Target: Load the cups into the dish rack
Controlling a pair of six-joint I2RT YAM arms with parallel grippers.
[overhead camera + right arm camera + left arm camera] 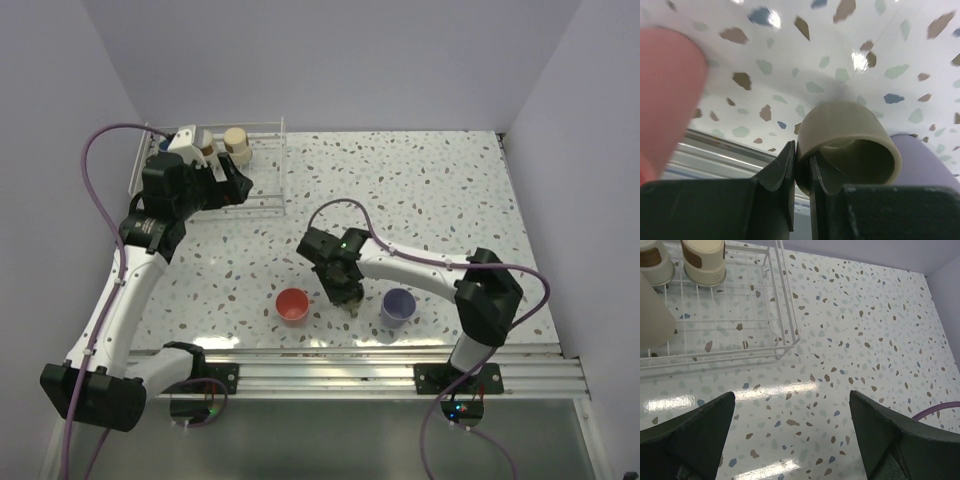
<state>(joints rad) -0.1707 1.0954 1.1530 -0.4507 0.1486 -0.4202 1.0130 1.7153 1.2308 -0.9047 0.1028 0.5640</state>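
Note:
My right gripper (pixel 801 167) is shut on the rim of an olive cup (pixel 847 137), one finger inside and one outside; in the top view it (pixel 348 290) sits between a red cup (pixel 292 304) and a lavender cup (pixel 398 305) near the front edge. The red cup (pixel 665 95) and the lavender cup (pixel 922 160) flank it in the right wrist view. My left gripper (pixel 790 435) is open and empty, over the table beside the white wire dish rack (pixel 785 315). The rack (pixel 268 170) holds beige cups (pixel 702 260) upside down.
A metal rail (pixel 380 365) runs along the table's front edge. A purple cable (pixel 100 180) loops from the left arm. White walls close the back and both sides.

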